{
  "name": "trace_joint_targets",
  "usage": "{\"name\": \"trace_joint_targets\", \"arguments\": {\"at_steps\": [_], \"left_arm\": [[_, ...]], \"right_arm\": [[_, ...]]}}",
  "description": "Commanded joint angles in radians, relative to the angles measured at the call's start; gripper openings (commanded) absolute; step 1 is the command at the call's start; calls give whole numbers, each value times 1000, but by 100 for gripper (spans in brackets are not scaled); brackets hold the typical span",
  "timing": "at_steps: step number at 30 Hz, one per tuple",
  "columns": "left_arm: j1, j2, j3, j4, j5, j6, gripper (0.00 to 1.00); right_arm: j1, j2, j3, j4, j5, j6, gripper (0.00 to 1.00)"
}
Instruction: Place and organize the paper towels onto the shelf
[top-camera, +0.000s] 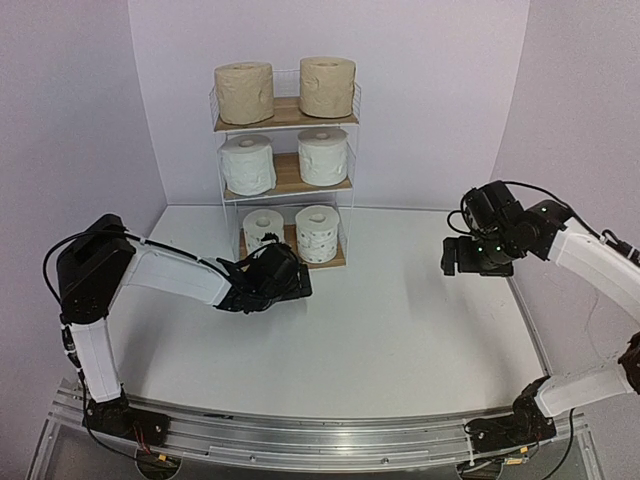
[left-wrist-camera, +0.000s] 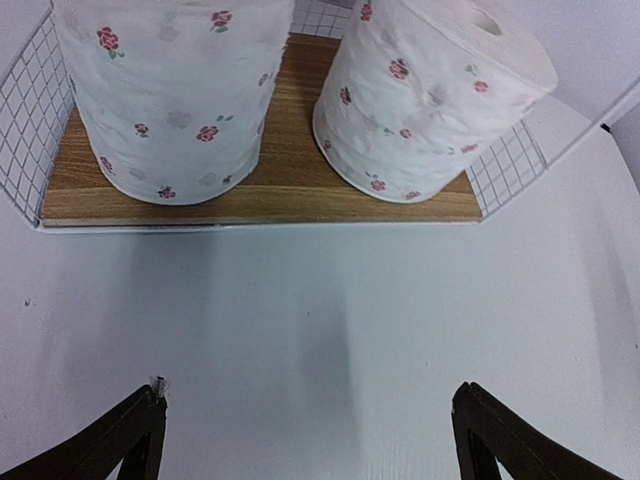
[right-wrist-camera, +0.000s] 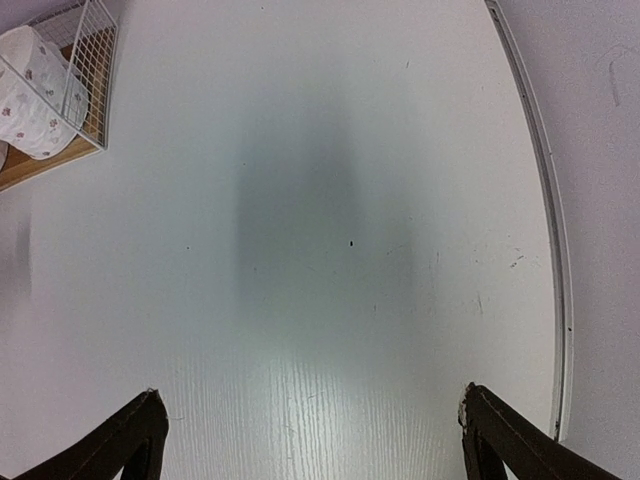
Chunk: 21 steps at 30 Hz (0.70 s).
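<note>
Six paper towels (top-camera: 323, 157) paired per tier on shelf (top-camera: 287, 114), table's (top-camera: 400, 310) rear edge. Left gripper (left-wrist-camera: 310, 392), right gripper (right-wrist-camera: 310, 395) — jaws wide, empty. Bottom-right roll (left-wrist-camera: 430, 100) possibly tilted; advise backing left str. out — no shelf contact.

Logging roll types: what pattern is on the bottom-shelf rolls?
Rolls: small red flowers on white, clearest in left wrist view.

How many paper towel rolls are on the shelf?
6: two tan rolls on the shelf's top board, two plain white rolls on the middle, two floral rolls on the bottom. None appear hidden.
</note>
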Motion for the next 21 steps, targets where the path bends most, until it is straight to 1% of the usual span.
{"name": "trace_joint_targets", "arguments": {"at_steps": [1,5,9,14,16,21], "left_arm": [[11,73,96,67,-100,-86,99],[33,117,99,202,-58,-18,99],[37,132,67,361,-24,93,100],[51,153,27,518,14,175,100],[65,169,24,569,48,194,100],[71,198,42,639,57,265,100]], "right_arm": [[1,-36,-18,37,10,21,98],[1,-47,-29,50,17,22,98],[1,-52,-38,55,27,20,98],[1,-54,-43,57,31,17,98],[1,-54,-43,57,37,16,98],[1,-47,-34,57,46,9,98]]}}
